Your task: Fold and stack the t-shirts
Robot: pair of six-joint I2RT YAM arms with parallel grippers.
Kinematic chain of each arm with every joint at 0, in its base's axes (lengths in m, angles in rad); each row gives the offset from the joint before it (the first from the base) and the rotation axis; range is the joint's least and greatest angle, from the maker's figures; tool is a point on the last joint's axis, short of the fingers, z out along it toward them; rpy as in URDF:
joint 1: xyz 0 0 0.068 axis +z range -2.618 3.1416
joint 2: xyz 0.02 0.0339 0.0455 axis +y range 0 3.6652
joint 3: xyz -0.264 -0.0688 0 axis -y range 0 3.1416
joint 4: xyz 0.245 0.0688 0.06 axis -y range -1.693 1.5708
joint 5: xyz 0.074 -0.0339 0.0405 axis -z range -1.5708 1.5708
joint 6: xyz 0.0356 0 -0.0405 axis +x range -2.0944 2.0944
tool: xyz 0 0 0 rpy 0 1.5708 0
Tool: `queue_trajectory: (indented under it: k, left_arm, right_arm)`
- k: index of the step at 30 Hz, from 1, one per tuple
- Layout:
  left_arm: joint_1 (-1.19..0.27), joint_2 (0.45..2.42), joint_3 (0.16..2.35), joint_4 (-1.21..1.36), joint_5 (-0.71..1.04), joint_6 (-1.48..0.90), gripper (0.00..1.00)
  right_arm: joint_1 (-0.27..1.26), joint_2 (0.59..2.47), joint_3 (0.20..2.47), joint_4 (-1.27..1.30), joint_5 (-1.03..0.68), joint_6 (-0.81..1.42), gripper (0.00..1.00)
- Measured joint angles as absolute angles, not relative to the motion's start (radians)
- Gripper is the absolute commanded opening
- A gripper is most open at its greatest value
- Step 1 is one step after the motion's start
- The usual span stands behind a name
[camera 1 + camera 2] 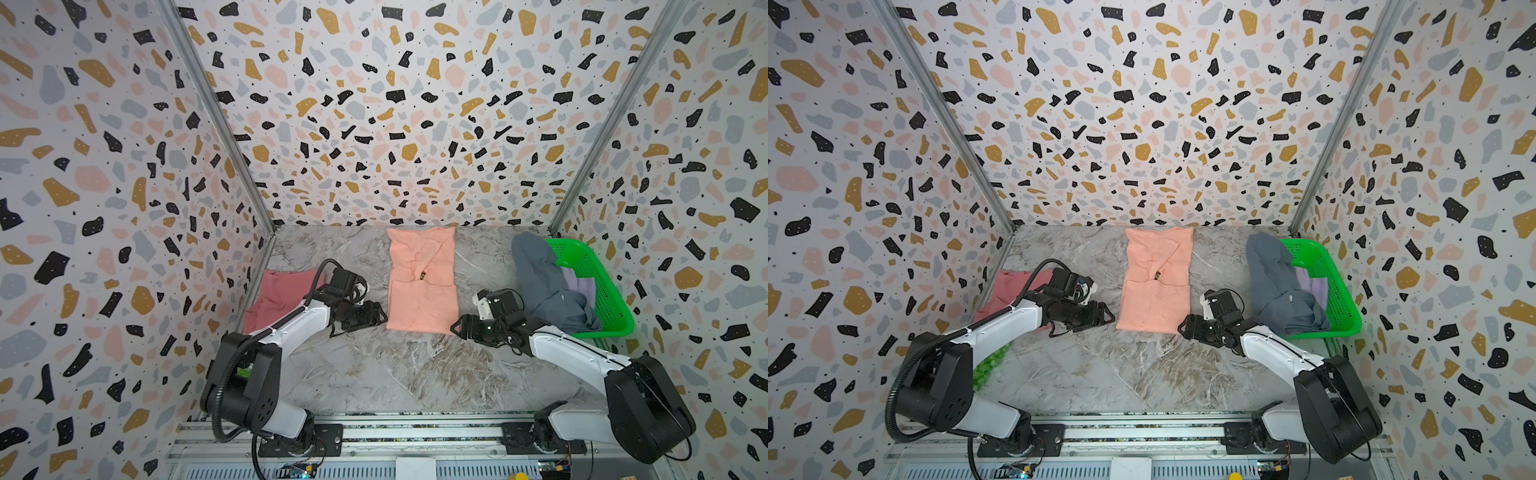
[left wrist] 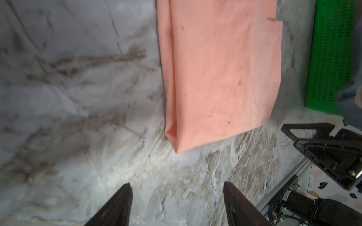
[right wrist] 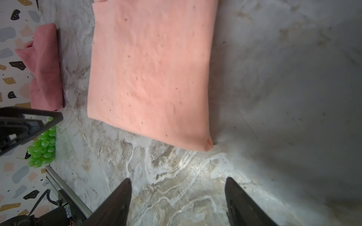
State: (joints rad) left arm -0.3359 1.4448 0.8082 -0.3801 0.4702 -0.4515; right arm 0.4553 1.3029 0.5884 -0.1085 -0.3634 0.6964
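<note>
Gaping empty, the left gripper (image 1: 384,318) and right gripper (image 1: 455,328) hover just off the peach tee's (image 1: 422,286) near corners. Left of that tee lies the rose tee (image 1: 276,293); right of it, the blue-grey tee (image 1: 540,282) drapes over a basket (image 1: 602,286) holding the lavender tee (image 1: 582,286).

A peach t-shirt (image 1: 422,291), a rose-red t-shirt (image 1: 278,291) and a green basket (image 1: 602,291) show.

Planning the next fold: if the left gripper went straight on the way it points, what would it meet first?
Probably the peach t-shirt: the open left gripper points at its near corner across bare table, though its height above the cloth is unclear.
</note>
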Motion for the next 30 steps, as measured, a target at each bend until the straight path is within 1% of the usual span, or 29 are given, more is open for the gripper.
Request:
queue_trajectory:
  k: [5,10,12,13,15,16,17,19,20,21,22,26,30]
  left_arm:
    - [-0.357,1.433,0.661,-0.263,0.488,-0.550,0.69]
    - [-0.366,1.508,0.654,-0.112,0.514,-0.636,0.68]
    - [-0.372,1.538,0.660,-0.050,0.521,-0.665,0.65]
    - [-0.375,1.556,0.666,-0.019,0.525,-0.679,0.61]
    - [-0.377,1.592,0.676,0.033,0.536,-0.706,0.52]
    - [-0.379,1.613,0.682,0.057,0.543,-0.722,0.46]
    - [-0.381,1.631,0.688,0.078,0.550,-0.736,0.37]
    - [-0.383,1.660,0.699,0.097,0.557,-0.754,0.23]
    - [-0.384,1.673,0.705,0.100,0.560,-0.759,0.16]
    - [-0.385,1.679,0.708,0.101,0.562,-0.762,0.09]
    - [-0.388,1.680,0.710,0.098,0.563,-0.762,0.00]
    - [-0.410,1.637,0.721,0.033,0.546,-0.731,0.00]
    - [-0.468,1.478,0.685,-0.059,0.507,-0.698,0.00]
  right_arm:
    - [0.474,1.343,0.550,-0.043,-0.372,0.747,0.72]
    - [0.479,1.440,0.570,0.049,-0.378,0.774,0.68]
    - [0.482,1.478,0.590,0.083,-0.376,0.779,0.65]
    - [0.484,1.500,0.603,0.101,-0.375,0.780,0.62]
    - [0.485,1.541,0.628,0.125,-0.375,0.781,0.51]
    - [0.486,1.565,0.645,0.131,-0.376,0.781,0.42]
    - [0.487,1.586,0.660,0.135,-0.375,0.779,0.32]
    - [0.494,1.622,0.686,0.134,-0.366,0.769,0.16]
    - [0.500,1.636,0.696,0.125,-0.360,0.770,0.11]
    - [0.506,1.641,0.702,0.121,-0.355,0.763,0.09]
    - [0.512,1.642,0.708,0.111,-0.347,0.759,0.08]
    - [0.541,1.609,0.712,0.051,-0.327,0.727,0.06]
    - [0.597,1.506,0.698,-0.046,-0.318,0.688,0.06]
